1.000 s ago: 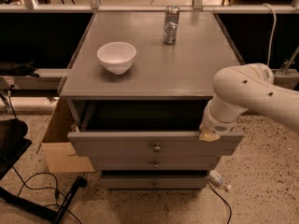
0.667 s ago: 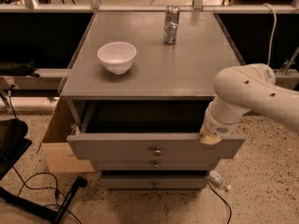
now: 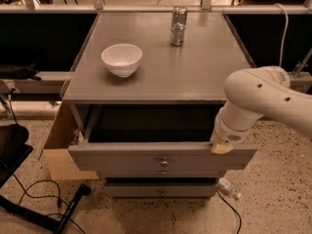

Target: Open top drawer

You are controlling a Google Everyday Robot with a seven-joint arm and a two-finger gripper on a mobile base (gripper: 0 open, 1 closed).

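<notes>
The top drawer (image 3: 122, 161) is the widest grey front, with a small brass knob (image 3: 164, 163) at its centre. It stands pulled out from the grey cabinet, and its dark box interior (image 3: 151, 123) shows. My gripper (image 3: 222, 147) is at the drawer's right end, on the top edge of the front, at the end of my white arm (image 3: 263, 99). Below it are two narrower drawer fronts (image 3: 161, 190) with similar knobs, the lower one slightly open.
A white bowl (image 3: 122, 59) and a silver can (image 3: 178, 25) stand on the cabinet top (image 3: 195, 67). A cardboard box (image 3: 57, 147) leans at the cabinet's left. Black cables and a stand (image 3: 44, 213) lie on the floor at left. A small bottle (image 3: 228, 187) lies at right.
The drawer has come a little further out toward the camera. My gripper has moved with it along the front's top right edge.
</notes>
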